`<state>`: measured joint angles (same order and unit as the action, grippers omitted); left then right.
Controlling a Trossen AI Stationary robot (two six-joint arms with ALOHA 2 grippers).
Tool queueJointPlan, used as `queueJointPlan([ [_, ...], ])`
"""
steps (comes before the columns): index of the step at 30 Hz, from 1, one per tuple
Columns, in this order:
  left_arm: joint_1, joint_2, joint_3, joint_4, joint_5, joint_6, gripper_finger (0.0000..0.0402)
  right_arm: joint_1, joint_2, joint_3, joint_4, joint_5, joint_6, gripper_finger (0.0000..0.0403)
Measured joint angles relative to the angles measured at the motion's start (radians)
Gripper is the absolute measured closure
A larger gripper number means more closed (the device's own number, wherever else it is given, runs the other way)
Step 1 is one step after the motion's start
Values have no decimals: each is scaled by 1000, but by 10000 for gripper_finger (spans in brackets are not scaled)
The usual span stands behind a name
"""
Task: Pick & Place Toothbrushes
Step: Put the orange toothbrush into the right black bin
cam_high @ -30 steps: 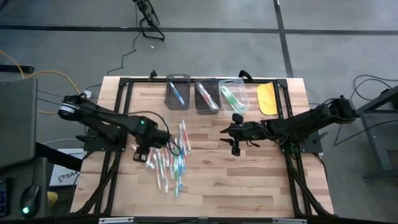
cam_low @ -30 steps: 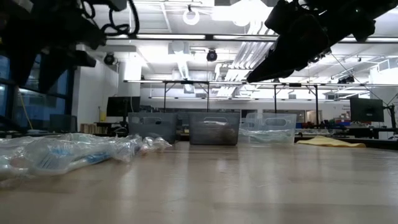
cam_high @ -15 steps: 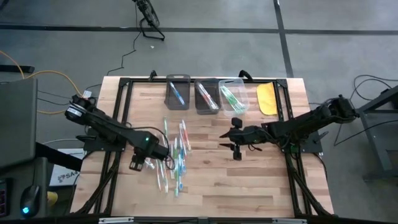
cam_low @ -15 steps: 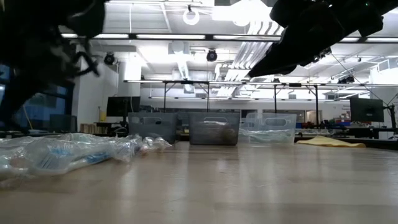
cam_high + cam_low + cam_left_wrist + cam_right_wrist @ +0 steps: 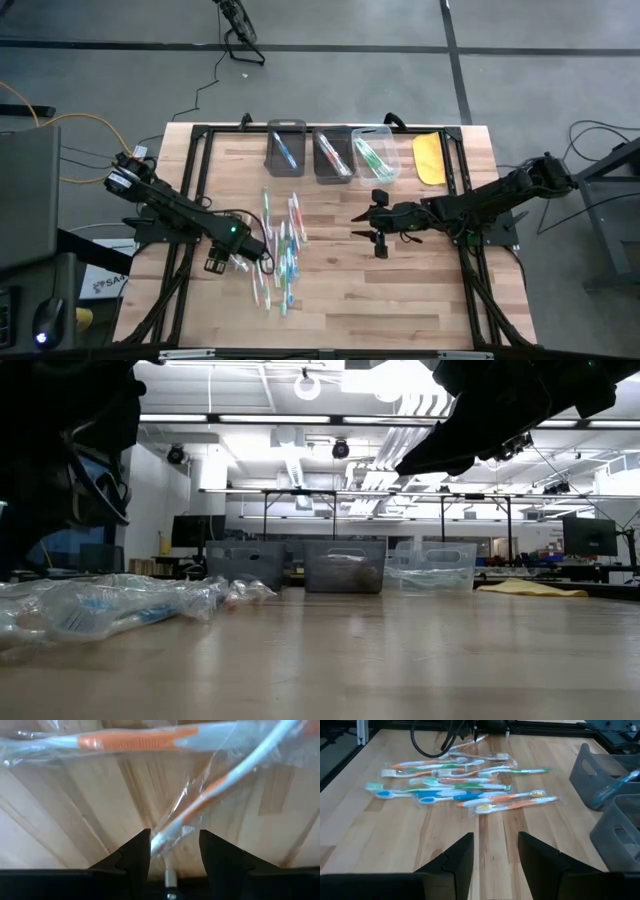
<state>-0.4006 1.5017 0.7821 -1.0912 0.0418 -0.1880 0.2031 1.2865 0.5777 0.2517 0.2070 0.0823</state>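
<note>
Several toothbrushes (image 5: 278, 255) in clear wrappers lie in a loose pile on the wooden table, left of its middle; they also show in the right wrist view (image 5: 465, 787). My left gripper (image 5: 240, 262) points almost straight down over the pile's left edge. It is open, and its fingers stand on either side of the end of a wrapped white-and-orange toothbrush (image 5: 200, 805). My right gripper (image 5: 365, 226) hovers open right of the pile, pointing at it, with nothing between its fingers (image 5: 492, 852). My left gripper comes from above, and the wrapped end (image 5: 162, 839) of the white-and-orange toothbrush lies on the table between its two fingers. Whether a finger (image 5: 142, 851) touches the wrapper, I cannot tell.
Three bins stand in a row at the far edge, each with toothbrushes inside: two dark grey (image 5: 285, 148) (image 5: 332, 153) and one clear (image 5: 375, 155). A yellow flat object (image 5: 430, 158) lies right of them. Bare wood stretches between the pile and the table's right edge.
My left gripper has come down onto the pile's left edge, moving toward the table's near edge and tipping more steeply downward. The toothbrushes have stayed where they were.
</note>
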Motion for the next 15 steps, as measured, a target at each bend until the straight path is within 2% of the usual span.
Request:
queueJointPlan([
  [12,0,0,-29,88,2,-29,240,0,0,0,8,0,4,257],
  [15,0,0,-29,90,7,-30,254,0,0,0,8,0,4,257],
])
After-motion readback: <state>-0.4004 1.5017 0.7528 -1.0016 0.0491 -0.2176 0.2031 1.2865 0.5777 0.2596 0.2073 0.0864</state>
